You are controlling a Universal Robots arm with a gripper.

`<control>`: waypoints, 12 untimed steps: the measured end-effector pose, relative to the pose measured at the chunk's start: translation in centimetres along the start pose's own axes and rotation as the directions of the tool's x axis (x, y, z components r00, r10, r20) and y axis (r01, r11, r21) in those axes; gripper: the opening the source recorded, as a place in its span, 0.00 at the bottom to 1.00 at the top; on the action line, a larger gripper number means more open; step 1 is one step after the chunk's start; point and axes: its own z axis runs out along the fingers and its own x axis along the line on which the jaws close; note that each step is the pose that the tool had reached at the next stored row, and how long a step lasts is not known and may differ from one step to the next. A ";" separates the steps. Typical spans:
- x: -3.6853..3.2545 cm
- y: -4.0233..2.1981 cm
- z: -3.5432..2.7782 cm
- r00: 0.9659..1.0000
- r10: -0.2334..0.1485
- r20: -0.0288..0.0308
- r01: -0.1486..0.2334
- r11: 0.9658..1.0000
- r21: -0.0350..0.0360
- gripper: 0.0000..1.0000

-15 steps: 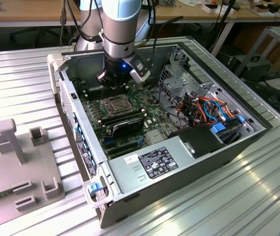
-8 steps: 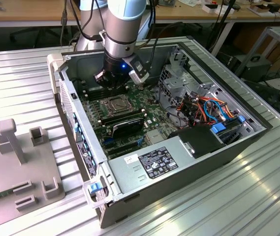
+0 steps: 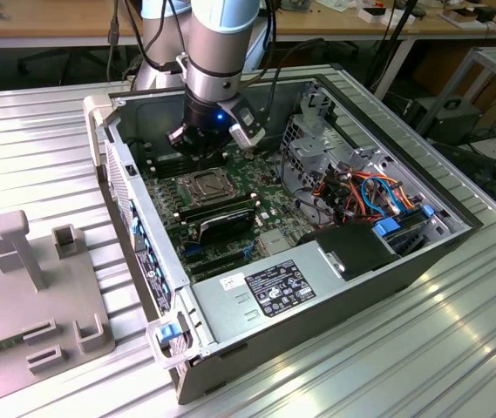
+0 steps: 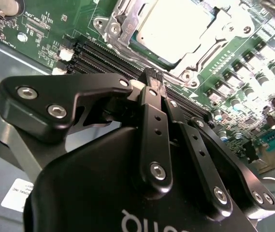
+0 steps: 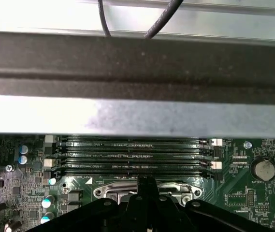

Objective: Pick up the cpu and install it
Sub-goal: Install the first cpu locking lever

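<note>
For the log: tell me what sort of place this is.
Likely a robotics lab or test workshop. An open PC case lies on a ribbed metal bench, the arm's gripper hangs over its motherboard, and wooden desks strewn with cables stand behind.

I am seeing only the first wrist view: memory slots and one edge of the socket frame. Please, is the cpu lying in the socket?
Observer: Yes. In the second wrist view the cpu lies in the socket, silver face up.
Operator: Is the claw holding something?
Observer: No. In that same view the claw is shut, and I see nothing between its tips.
Operator: And the wider scene, please?
Observer: In the exterior view the arm reaches down into the open computer case.
</note>
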 end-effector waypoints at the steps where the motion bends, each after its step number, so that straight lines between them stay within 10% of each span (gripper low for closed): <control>1: 0.00 -0.09 -0.07 1.000 0.000 0.000 0.000 1.000 0.000 0.11; 12: 0.04 -2.89 -0.51 1.000 0.000 0.000 0.000 1.000 0.003 0.11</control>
